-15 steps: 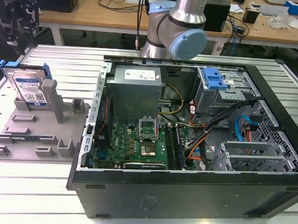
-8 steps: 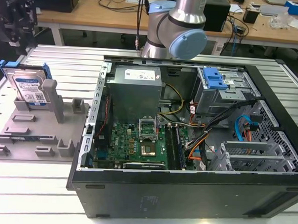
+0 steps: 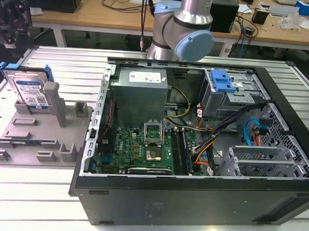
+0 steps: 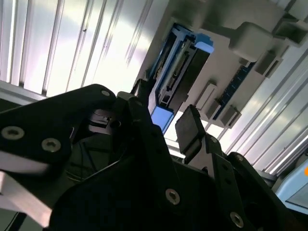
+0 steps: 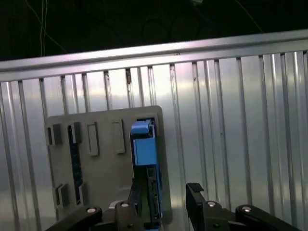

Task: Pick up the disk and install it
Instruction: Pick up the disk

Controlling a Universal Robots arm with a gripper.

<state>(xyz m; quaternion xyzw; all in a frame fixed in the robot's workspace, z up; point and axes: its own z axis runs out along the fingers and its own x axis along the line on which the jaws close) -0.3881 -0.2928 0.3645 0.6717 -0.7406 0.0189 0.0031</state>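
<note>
Standing upright in the grey fixture (image 3: 39, 140) at the exterior view's left, the disk (image 3: 31, 91) is not yet lifted. The gripper (image 5: 166, 192) is poised over its edge, fingers (image 5: 195, 192) apart, nothing clamped. Pick-up and installation in the computer case (image 3: 191, 200) are judged outstanding.

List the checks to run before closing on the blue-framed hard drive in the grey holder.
1. The end effector is open: ok.
2. Silver hard drive with blue plastic frame stands on edge in the grey plastic holder: ok.
3. Drive centred between the fingers: not ok, nearer one finger in the first wrist view.
4. Fingers touching drive: cannot tell.
5. Black computer case side open: ok.
</note>
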